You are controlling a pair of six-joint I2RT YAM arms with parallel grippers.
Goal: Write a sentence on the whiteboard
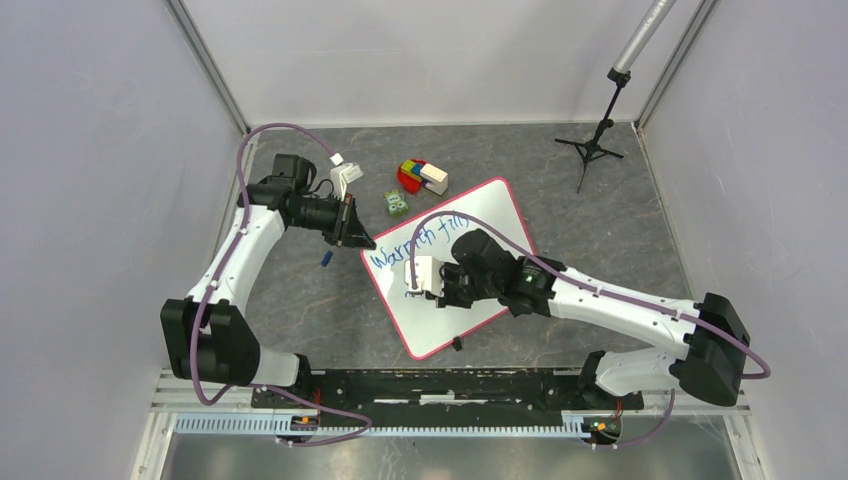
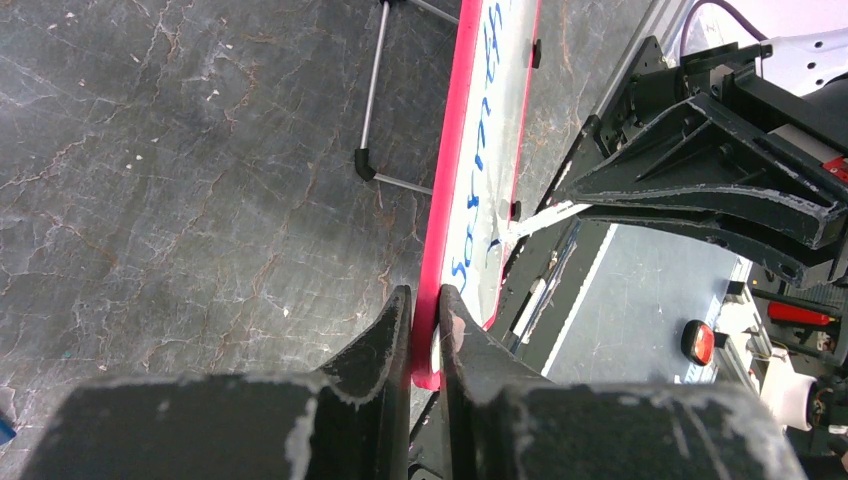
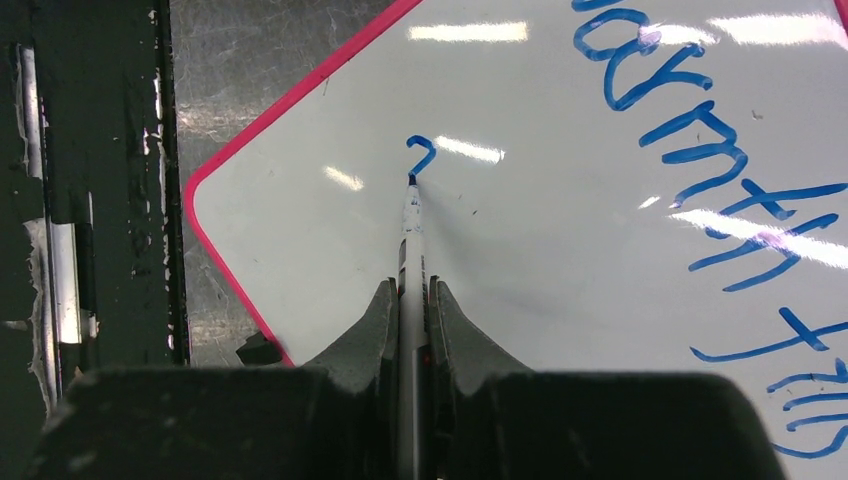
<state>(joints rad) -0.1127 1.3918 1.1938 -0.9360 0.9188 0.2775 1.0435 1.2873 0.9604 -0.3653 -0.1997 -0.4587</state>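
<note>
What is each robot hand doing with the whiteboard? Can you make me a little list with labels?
left gripper: shut on the whiteboard, pinching its pink rim
right gripper: shut on a marker
marker tip: touching the board
sentence: blue, one slanted line written, the next only a small stroke at the tip

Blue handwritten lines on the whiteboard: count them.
2. One long line crosses the white pink-rimmed whiteboard; a short stroke begins another at the white marker's tip. More may be hidden.
</note>
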